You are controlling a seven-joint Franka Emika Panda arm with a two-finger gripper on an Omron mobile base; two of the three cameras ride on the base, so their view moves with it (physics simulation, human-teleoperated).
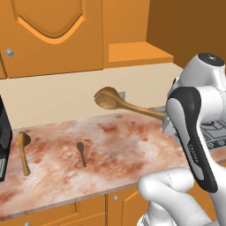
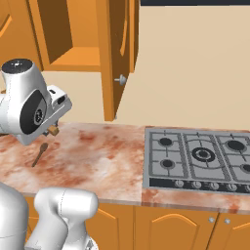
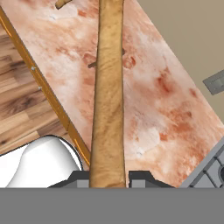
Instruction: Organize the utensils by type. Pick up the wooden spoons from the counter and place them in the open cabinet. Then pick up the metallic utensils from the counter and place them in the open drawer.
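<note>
Lying on the counter point(image 1: 110, 145) at about nine o'clock in the left base view was one wooden spoon point(image 1: 23, 152), its bowl toward the wall and its handle pointing at the front edge. Toward the centre, at about seven o'clock from the middle of that view, a small dark metallic spoon point(image 1: 81, 152) lay on the marbled stone, well apart from the wooden one. Above the counter, just right of centre, a second wooden spoon point(image 1: 126, 103) was held in the air, its oval bowl at ten o'clock and its handle running toward four o'clock into the robot's wrist. The gripper point(image 3: 107, 180) was clamped on this handle: in the hand view the tan handle point(image 3: 108, 96) ran from six o'clock straight up to twelve o'clock between the two dark fingertips point(image 3: 142, 178), with the counter below it. At one o'clock in the left base view, the flat orange shelf of the open cabinet point(image 1: 139, 53) sat higher than the raised spoon. In the right base view the same cabinet point(image 2: 73, 61) appeared at eleven o'clock, its door point(image 2: 114, 53) swung outward, and a gas hob point(image 2: 197, 158) was set into the counter at four o'clock.
</note>
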